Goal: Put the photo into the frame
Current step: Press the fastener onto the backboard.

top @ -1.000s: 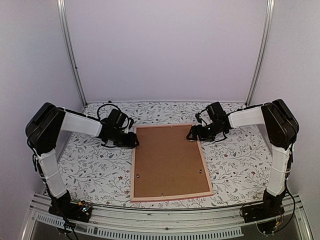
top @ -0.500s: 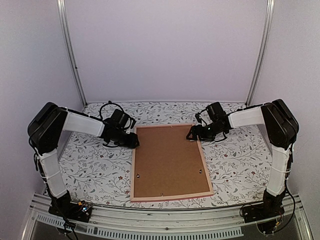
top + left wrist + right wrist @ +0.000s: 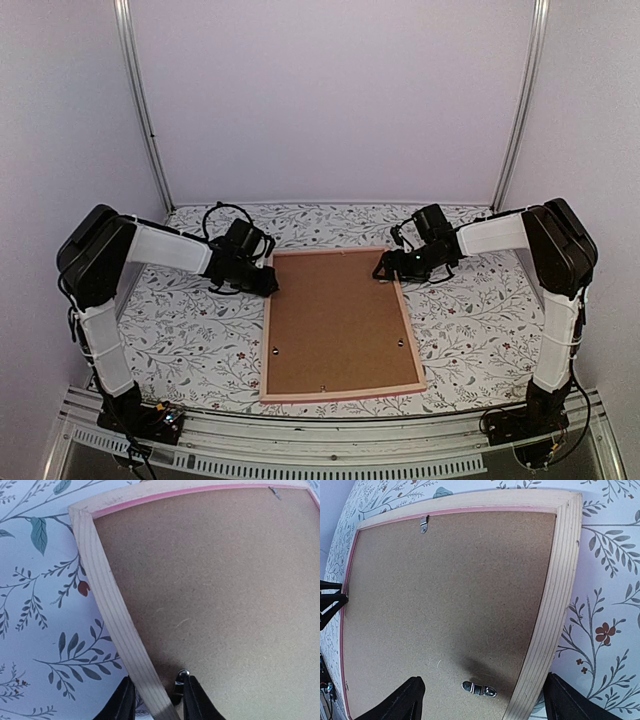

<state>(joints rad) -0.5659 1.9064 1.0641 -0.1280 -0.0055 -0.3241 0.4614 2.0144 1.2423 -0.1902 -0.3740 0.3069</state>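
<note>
frame (image 3: 343,393): lay back-up on the table (image 3: 190,330) between the two arms, long side running away from the bases; showed pale wood rails, with pink only along the inner lip.
backing board (image 3: 335,320): sat inside the rails, brown side up, and covered the whole opening.
metal tab (image 3: 479,688): rested on the board close to the right rail (turned in or out, too small to tell).
photo: appeared in no view (under the board or elsewhere, could not tell).
left hand (image 3: 155,692): straddled the left rail near the far left corner, with one finger (image 3: 125,702) on the table side and the other on the board side.
change at left hand: drew in from a middling spread to a narrow one within the last second, and crept slightly toward the far corner; looked like a pinch closing on the rail, but could not confirm firm contact from the wrist view.
right hand (image 3: 487,702): stayed spread wide at the far right rail, one finger over the board and one over the table, gripping nothing.
meaning for the task: probably took a hold on the frame to steady or lift it; seemed late in the job, with the board already seated.
risk: slipping of the thin rail out of a narrow pinch at one corner.
</note>
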